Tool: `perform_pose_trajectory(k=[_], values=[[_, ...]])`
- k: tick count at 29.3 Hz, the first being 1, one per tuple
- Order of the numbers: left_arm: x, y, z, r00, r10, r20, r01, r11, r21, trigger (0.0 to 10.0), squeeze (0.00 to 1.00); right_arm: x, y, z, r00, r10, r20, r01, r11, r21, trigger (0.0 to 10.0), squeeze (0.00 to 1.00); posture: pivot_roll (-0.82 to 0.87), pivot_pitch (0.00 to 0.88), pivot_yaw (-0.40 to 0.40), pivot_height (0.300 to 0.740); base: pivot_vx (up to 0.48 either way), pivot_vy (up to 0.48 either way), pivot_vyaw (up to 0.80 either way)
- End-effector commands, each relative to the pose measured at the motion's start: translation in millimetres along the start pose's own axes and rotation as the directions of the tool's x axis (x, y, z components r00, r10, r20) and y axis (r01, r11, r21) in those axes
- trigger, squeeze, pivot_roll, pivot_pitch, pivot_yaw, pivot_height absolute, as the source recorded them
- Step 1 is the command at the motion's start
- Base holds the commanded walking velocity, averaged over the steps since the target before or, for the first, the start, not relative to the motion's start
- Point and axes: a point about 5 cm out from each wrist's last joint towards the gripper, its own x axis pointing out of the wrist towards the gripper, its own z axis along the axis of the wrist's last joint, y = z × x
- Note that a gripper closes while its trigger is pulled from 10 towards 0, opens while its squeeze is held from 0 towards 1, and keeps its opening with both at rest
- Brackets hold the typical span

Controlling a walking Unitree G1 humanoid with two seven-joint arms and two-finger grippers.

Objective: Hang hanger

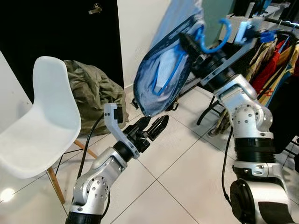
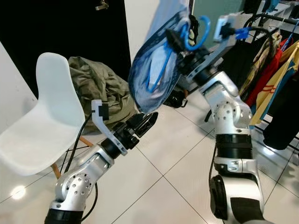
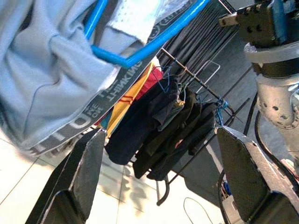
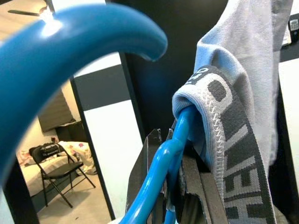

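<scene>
Head cams first: right gripper [image 1: 191, 44] is carrying the blue hanger [image 1: 212, 35] up high, fingers clamped on its neck, hook curling free above so it can catch a rail. Grey-blue garment [image 1: 159, 70] is hanging off the hanger, sagging toward the floor. Clothes rack [image 1: 275, 28] w/ coloured garments is standing off to the robot's right, well apart from the hook; I'm judging the hanger is in transit, not yet hung. Left gripper [image 1: 152, 128] is hovering low, just under the garment's bottom edge, fingers apart, nothing in them; prob. standing by to steady the cloth. White chair [image 1: 42, 121] and olive bag [image 1: 91, 91] are sitting to the left, out of the way.

L wrist cam: I'm looking between the two open fingers [image 3: 81, 172] at the garment's waistband and a blue hanger arm; beyond, the rack w/ dark clothes.

R wrist cam: hook [image 4: 79, 42] is looming close, waistband [image 4: 224, 140] is draping over the hanger arm right at the clamped fingers.

Next, I reckon: swing right, lift the hook over the rail.
</scene>
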Motion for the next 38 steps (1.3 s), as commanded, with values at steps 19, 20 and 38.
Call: perform_pose_trajectory(k=[19,20,38], values=[[-2.5,22.6,-2.9,0.983,0.176,0.043,-0.182,0.958,0.222,10.0,0.0,5.4,34.8,51.7,0.963,0.181,0.198,-0.201,0.976,0.087,10.0,0.0,-0.04,0.094,0.004,0.74,0.0,0.0,0.0],[-2.5,22.6,-2.9,0.983,0.176,0.043,-0.182,0.958,0.222,10.0,0.0,5.4,34.8,51.7,0.963,0.181,0.198,-0.201,0.976,0.087,10.0,0.0,-0.04,0.094,0.004,0.74,0.0,0.0,0.0],[-10.3,42.1,32.9,0.944,0.245,0.22,-0.275,0.954,0.116,10.0,0.0,3.7,45.8,54.5,0.957,0.216,0.194,-0.237,0.967,0.094,10.0,0.0,-0.04,0.089,0.008,0.74,0.0,0.0,0.0]])
